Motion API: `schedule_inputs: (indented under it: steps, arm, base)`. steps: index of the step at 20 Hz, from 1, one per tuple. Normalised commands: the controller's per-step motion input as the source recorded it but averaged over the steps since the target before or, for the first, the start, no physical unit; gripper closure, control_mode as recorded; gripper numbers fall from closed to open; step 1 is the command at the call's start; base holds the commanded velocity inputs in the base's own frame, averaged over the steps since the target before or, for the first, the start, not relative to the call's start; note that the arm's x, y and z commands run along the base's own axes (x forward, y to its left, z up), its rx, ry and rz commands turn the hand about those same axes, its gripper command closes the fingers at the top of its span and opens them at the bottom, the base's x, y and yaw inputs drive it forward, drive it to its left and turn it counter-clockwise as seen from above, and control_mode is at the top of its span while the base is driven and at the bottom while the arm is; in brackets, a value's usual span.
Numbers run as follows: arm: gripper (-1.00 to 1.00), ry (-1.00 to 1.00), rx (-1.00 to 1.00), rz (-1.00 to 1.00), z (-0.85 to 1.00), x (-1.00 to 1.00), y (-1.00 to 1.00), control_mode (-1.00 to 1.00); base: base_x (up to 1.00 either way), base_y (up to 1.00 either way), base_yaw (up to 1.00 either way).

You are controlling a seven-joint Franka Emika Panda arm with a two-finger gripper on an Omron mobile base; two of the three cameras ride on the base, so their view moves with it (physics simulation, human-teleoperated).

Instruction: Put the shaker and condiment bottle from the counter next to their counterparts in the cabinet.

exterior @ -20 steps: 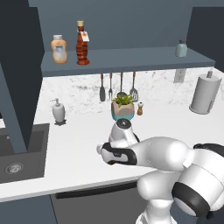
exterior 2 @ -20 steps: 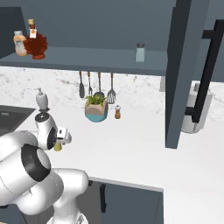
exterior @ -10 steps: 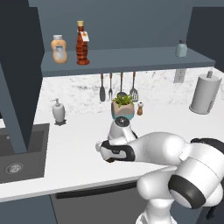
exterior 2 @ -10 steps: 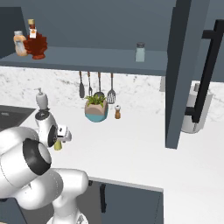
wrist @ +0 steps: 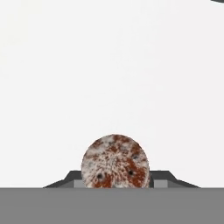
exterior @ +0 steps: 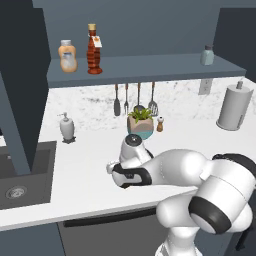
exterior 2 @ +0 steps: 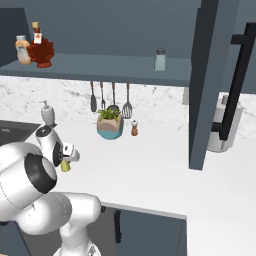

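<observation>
Low over the tabletop (exterior 2: pixel 150 170), the gripper (exterior 2: pixel 67 161) is clamping the shaker (exterior 2: pixel 65 166) by its sides, so it should be lifting straight up toward the cabinet (exterior: pixel 150 67) shelf.

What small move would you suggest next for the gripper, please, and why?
Probably lift straight up. The gripper looks closed around the shaker, whose speckled cap sits between the fingers while it is low over the counter. The condiment bottle already stands on the cabinet shelf, so the shaker goes up beside the grey-green shaker.

Speckled rough brown shaker (wrist: pixel 115 162) cap, matt white counter (wrist: pixel 109 65)
</observation>
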Motion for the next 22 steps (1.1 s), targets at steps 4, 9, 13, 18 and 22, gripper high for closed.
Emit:
schedule_inputs:
  steps: [4,9,13,18,22]
  arm:
    - [1.0,0.0,0.0,-0.03,-0.08,0.0,0.0,-1.0]
    - [1.0,0.0,0.0,-0.01,0.04,0.0,0.0,-1.0]
    - [1.0,0.0,0.0,0.0,0.44,-0.03,0.0,-1.0]
    - [1.0,0.0,0.0,0.0,0.52,-0.06,-0.01,-1.0]
    - [1.0,0.0,0.0,-0.01,0.31,0.0,0.0,-1.0]
  base:
    - [0.0,0.0,0.0]
    - [0.0,0.0,0.0]
    - [0.0,0.0,0.0]
    - [0.0,0.0,0.0]
    - [0.0,0.0,0.0]
